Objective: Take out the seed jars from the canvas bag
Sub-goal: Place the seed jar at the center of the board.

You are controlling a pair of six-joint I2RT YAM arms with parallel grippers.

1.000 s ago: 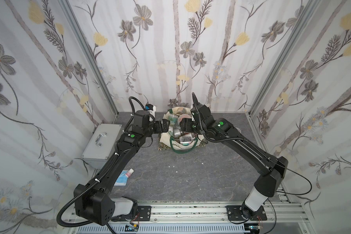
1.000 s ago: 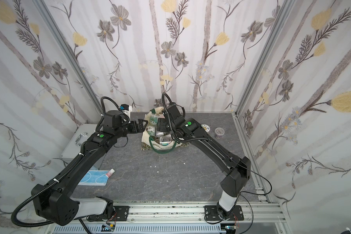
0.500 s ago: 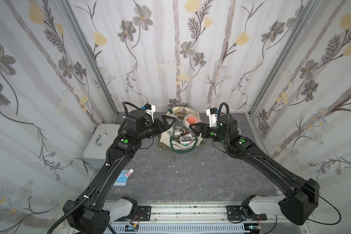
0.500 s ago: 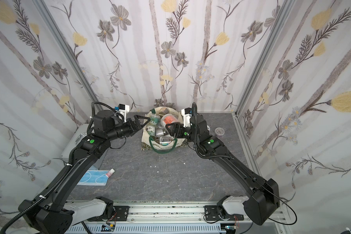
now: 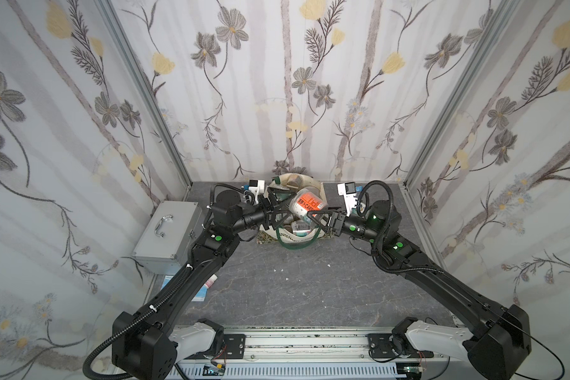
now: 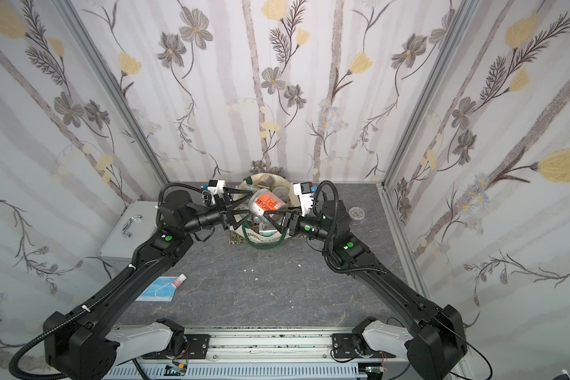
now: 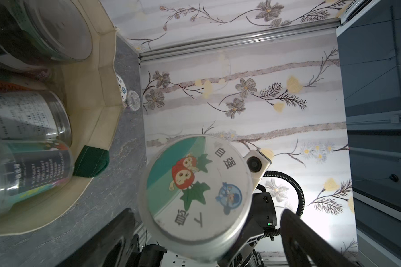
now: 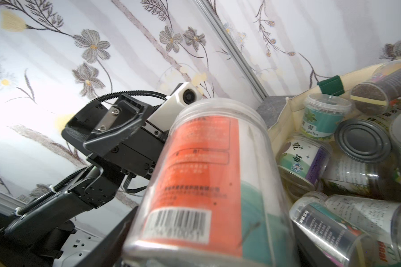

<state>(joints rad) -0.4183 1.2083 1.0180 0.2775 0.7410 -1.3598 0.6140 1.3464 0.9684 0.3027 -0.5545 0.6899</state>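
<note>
1. The right pincer (image 5: 313, 214) is pinching an orange-labelled seed jar (image 5: 306, 204), which is tilted in the air just over the mouth of the canvas bag (image 5: 293, 237).
2. The left pincer (image 5: 282, 212) is spread wide. The jar's pictured lid (image 7: 195, 191) faces it between its fingers; I cannot tell whether they touch.
3. The bag stands at 12 o'clock on the surface (image 5: 293, 296), with other seed jars (image 8: 320, 120) lying inside.
4. A lone jar (image 6: 356, 215) stands at 3 o'clock of the bag, and a silver case (image 5: 168, 237) sits at 9 o'clock.
</note>
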